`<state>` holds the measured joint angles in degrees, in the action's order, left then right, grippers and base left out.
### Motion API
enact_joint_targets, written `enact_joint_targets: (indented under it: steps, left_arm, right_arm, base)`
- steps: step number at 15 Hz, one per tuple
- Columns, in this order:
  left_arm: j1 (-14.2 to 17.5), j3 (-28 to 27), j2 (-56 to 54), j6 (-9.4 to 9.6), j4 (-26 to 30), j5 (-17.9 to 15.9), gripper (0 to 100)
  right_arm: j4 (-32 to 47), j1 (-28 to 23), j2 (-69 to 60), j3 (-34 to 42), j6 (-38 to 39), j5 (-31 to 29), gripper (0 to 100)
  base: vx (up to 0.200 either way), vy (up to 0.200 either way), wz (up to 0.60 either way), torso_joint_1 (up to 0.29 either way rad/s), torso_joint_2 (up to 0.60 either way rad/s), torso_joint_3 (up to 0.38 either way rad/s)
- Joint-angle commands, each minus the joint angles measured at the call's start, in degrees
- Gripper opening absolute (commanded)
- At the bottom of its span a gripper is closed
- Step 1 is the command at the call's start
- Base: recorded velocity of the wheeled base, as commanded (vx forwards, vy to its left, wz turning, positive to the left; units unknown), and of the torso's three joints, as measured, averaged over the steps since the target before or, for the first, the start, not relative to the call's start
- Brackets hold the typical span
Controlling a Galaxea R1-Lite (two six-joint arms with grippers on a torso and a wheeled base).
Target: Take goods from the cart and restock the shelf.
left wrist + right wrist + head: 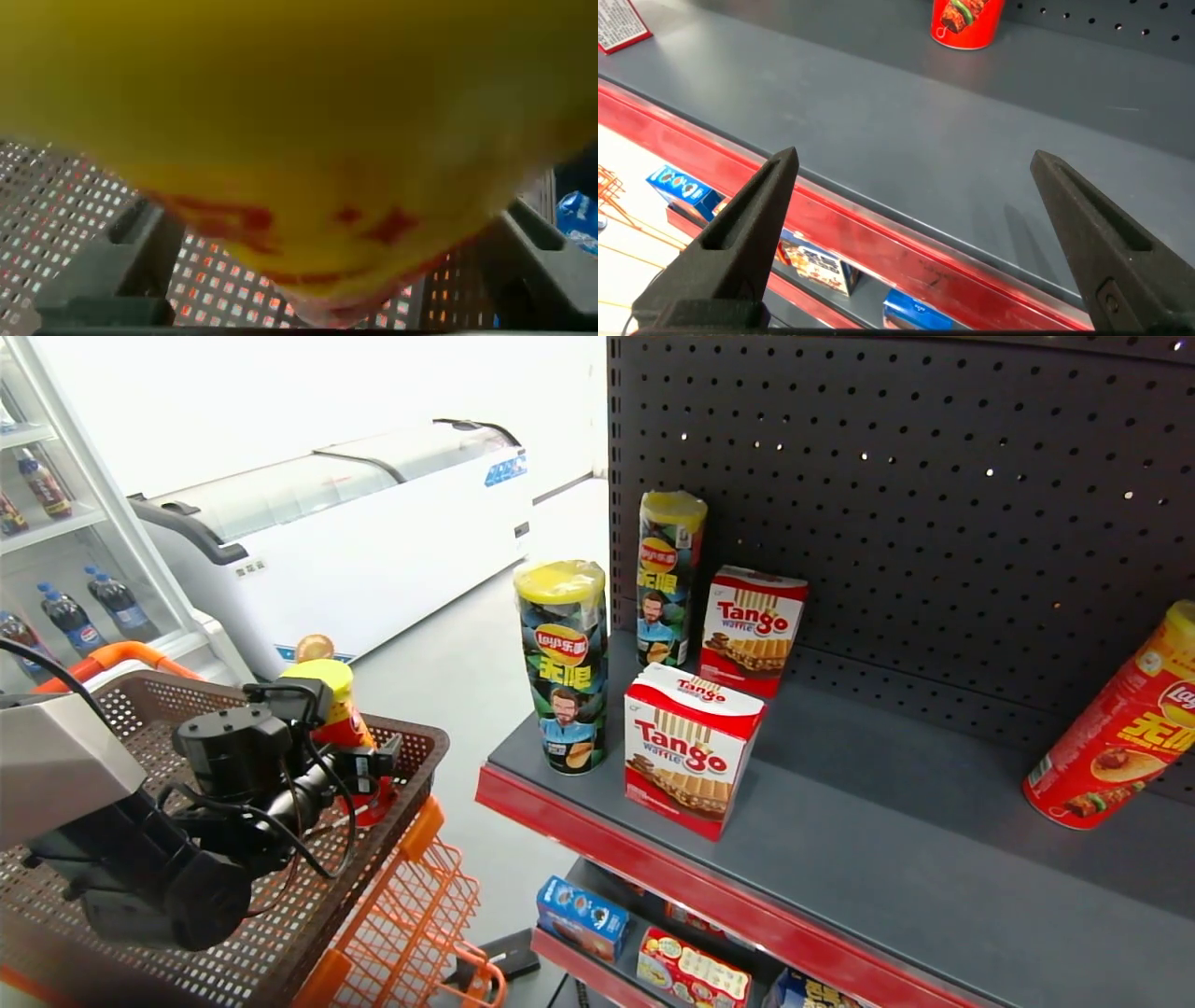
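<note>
- Step in hand: pick-up at the cart (280, 924), judged from the left gripper (359, 761) sitting inside the brown basket at a red can (329, 695). Nothing from the cart is on its way to the shelf (887, 859) yet.
- Task item: the red can with a yellow lid, standing in the basket near its corner closest to the shelf. It is upright or nearly so, with its long axis vertical, lid up and base down among the mesh.
- Left gripper: comes at the can from the side, level with the red body below the lid. The left wrist view has the yellow lid and red body close up. Whether the fingers pinch the can or only flank it cannot be told.
- Right gripper (912, 159): fingers spread wide, holding nothing, hanging over the red front edge of the shelf.
- Shelf stock: two dark cans with yellow lids (560, 663) and two wafer boxes (691, 756) at the left end, and one red can (1120, 728) at the right end. A broad bare stretch lies between.
- Next move, as a judgement: a firm hold on the body, a straight lift clear of the basket rim, then a carry across to the bare stretch with the can kept vertical and set down on its base.
- Risk, as a judgement: a tall, narrow can tips easily if it is let go off level.
</note>
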<state>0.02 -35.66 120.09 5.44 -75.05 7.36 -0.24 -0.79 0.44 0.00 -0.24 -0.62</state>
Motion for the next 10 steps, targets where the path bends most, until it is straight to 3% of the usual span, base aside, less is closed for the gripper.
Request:
enact_joint_targets:
  steps: [1,4,7,10]
  left_arm:
    - [-0.02,-2.22,1.29,0.28,-0.54,-0.07,0]
    - [-0.02,-2.49,1.2,2.91,-0.89,-0.07,0]
    - [0.06,-1.96,-2.76,4.06,-1.24,-0.24,0]
    - [-0.46,-1.34,-10.23,4.06,3.06,-0.51,0]
  right_arm:
    - [-0.02,0.0,0.0,0.0,-0.02,0.01,100]
    - [-0.02,0.0,0.09,0.0,-0.02,0.01,100]
    - [-0.02,0.0,0.0,0.0,-0.02,0.01,100]
    - [-0.02,0.0,0.09,0.0,-0.02,0.01,100]
  base:
    - [0.0,0.0,0.0,0.0,0.0,0.0]
    - [0.0,0.0,0.0,0.0,0.0,0.0]
    - [0.0,0.0,0.0,0.0,0.0,0.0]
    - [0.0,0.0,0.0,0.0,0.0,0.0]
